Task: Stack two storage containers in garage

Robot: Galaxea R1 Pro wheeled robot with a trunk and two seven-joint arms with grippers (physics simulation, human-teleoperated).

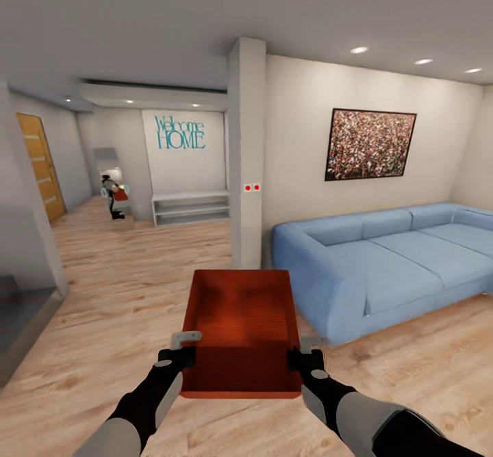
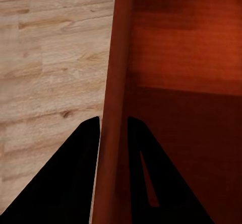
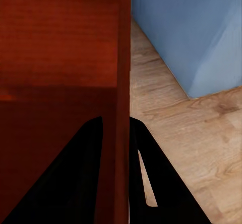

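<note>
One orange-red storage container (image 1: 241,334) is held level above the wood-plank floor (image 1: 116,293), beside a blue sofa (image 1: 390,258). Its left wall is clamped by the left claw (image 2: 113,128), its right wall by the right claw (image 3: 117,128).

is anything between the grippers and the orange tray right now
No. The left gripper and right gripper each already clamp a side wall of the tray, with one finger inside and one outside.

Both black-sleeved arms reach forward side by side. The left gripper (image 1: 179,356) and right gripper (image 1: 305,360) each clamp opposite walls of an orange-red rectangular open-topped tray (image 1: 241,330).
</note>
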